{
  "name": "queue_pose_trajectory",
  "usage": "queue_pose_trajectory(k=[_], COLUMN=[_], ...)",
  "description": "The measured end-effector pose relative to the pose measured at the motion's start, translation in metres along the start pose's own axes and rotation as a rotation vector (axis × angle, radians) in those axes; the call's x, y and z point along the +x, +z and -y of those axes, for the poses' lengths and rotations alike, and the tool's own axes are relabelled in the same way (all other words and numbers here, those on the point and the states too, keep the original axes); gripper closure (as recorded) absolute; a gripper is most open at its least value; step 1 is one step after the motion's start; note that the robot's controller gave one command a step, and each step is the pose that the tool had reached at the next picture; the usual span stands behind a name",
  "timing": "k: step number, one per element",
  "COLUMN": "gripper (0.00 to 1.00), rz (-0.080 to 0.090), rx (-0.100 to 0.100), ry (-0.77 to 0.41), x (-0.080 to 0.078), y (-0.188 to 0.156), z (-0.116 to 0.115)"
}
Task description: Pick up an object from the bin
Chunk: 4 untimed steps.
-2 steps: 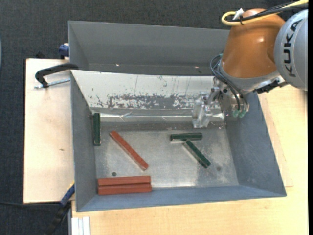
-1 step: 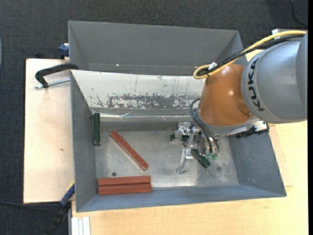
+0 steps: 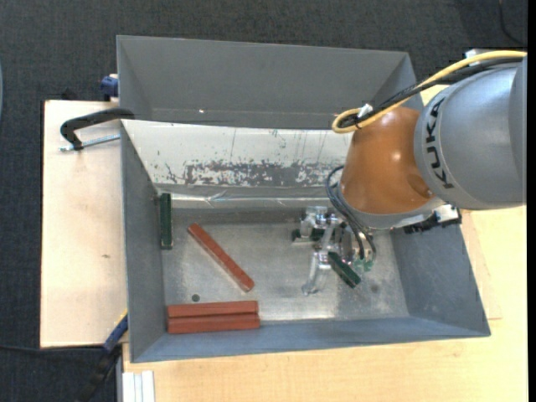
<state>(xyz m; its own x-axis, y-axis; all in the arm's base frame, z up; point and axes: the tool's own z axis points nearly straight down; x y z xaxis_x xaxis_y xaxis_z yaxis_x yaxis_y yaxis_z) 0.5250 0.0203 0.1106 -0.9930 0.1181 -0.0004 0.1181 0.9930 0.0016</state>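
Low over the right side of the bin (image 3: 142,249), the jaws sit at a short dark green bar (image 3: 345,272), spread or pinching I cannot tell, and it looks light and stiff, best taken across its narrow sides.

A dark, coarse-textured floor (image 3: 251,7) stretched beyond the far side of the grey metal bin (image 3: 260,78) and ran down the left of the scene. The bin stood on a pale, wood-coloured table (image 3: 84,224), whose bare top showed to the left of the bin and along the near edge. The table's left edge cut a straight line against the dark floor. Light came from above, throwing a bright band across the bin's far inner wall and casting only soft shadow on the table.
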Motion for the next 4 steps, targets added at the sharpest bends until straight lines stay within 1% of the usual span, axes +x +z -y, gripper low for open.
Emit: queue_pose_trajectory(k=[1,2,3,4], gripper=[0.00,1.00,1.00,1.00], rz=[0.005,0.000,0.000,0.011], rx=[-0.001,0.000,0.000,-0.001], ry=[0.009,0.138,0.138,0.269], x=[-0.036,-0.044,-0.044,-0.063], y=[-0.001,0.040,0.040,-0.141], z=[0.047,0.050,0.050,0.066])
